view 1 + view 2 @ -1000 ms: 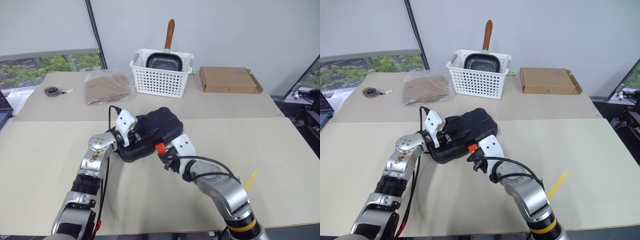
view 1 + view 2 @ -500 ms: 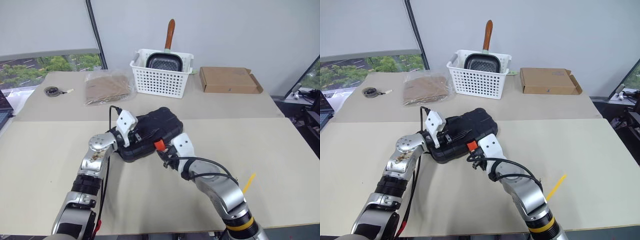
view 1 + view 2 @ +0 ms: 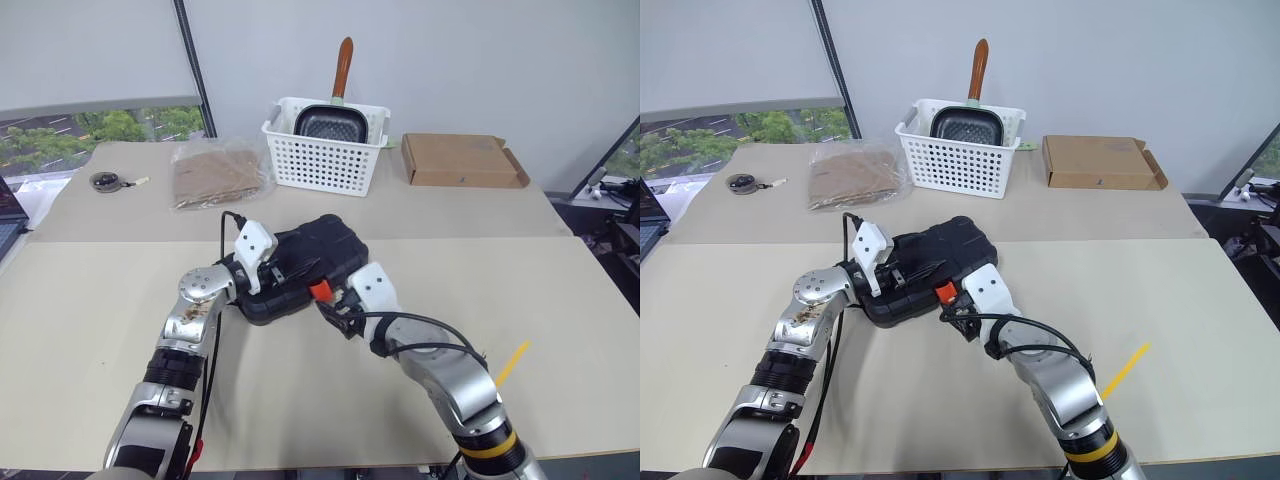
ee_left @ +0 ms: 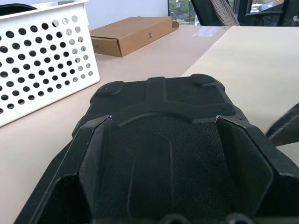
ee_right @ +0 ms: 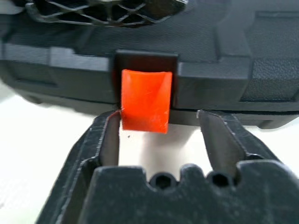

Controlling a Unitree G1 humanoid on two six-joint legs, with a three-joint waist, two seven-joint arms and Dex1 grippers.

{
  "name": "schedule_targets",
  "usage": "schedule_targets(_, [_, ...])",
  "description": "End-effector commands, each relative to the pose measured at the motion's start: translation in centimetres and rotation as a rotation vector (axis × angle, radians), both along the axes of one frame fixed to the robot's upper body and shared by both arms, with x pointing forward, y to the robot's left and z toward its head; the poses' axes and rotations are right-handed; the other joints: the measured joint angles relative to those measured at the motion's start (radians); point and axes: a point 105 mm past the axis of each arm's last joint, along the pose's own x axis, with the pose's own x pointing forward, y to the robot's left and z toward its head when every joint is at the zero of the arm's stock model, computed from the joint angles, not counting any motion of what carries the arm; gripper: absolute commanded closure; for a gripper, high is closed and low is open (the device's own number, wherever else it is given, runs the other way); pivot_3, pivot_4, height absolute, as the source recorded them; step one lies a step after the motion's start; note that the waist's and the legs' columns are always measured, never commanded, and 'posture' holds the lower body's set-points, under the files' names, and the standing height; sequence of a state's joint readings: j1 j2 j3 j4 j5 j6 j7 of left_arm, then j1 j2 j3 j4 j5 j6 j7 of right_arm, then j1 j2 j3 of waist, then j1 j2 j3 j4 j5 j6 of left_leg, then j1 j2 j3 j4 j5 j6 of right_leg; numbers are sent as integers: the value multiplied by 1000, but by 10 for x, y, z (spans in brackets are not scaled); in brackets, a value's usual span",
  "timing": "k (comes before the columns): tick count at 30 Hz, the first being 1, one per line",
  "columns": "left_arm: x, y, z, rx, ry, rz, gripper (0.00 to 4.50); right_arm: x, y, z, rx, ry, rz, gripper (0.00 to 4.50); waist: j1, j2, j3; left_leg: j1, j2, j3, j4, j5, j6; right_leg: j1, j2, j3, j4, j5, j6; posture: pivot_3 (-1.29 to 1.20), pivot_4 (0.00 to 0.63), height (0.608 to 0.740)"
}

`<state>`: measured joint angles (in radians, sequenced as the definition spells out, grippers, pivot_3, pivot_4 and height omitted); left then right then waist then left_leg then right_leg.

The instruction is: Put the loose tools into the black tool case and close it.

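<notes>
The black tool case point(image 3: 300, 268) lies closed mid-bench; the left end effector point(image 3: 272, 268) rests spread wide over its lid; the right end effector point(image 5: 159, 135), released, sits at the near edge beside the orange latch point(image 5: 145, 100).

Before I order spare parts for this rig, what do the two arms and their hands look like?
Both arms are silver metal with black joints and loose black cables. The left hand and right hand each have two black fingers under a white wrist housing. The left forearm's shell looks scuffed with brownish marks; the right forearm carries a yellow band and a yellow strip sticking out.
</notes>
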<state>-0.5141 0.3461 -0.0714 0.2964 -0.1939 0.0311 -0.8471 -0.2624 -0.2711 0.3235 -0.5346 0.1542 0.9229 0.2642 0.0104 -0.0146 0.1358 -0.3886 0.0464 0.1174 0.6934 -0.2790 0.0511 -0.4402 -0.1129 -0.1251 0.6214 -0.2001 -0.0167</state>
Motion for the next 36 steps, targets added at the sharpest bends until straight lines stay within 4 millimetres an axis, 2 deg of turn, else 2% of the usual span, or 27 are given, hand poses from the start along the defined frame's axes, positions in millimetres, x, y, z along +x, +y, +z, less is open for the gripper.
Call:
schedule_targets(1, [-6,4,-46,60,161,14,718,-6,-2,12,23,-7,19,1483,0,0,0,0,0,0,0,0,0,0,0,0,0,0,0,0,150,700])
schedule_targets(5, [-6,2,-46,58,159,13,718,-5,-1,9,25,26,17,2434,1,0,0,0,0,-1,0,-1,-1,0,0,-1,0,0,0,0,150,700])
schedule_targets(7, [-5,2,-46,57,159,15,718,-5,2,7,22,41,21,3237,1,0,0,0,0,-1,0,-1,-1,0,0,-1,0,0,0,0,150,700])
schedule_targets(11, [-6,2,-47,56,160,18,718,-2,6,4,19,60,25,4475,1,0,0,0,0,-1,0,-1,-1,0,0,-1,-1,0,0,0,150,700])
schedule_targets(22, [-7,3,-48,42,162,42,718,14,22,10,39,43,41,4475,-2,0,0,1,0,-1,0,-1,-1,0,0,-1,-1,0,0,0,150,700])
schedule_targets(36, [-8,2,-52,34,175,47,718,15,33,35,118,-34,87,4475,-10,0,0,1,2,-1,0,-2,-3,0,0,-1,-1,1,1,0,150,700])
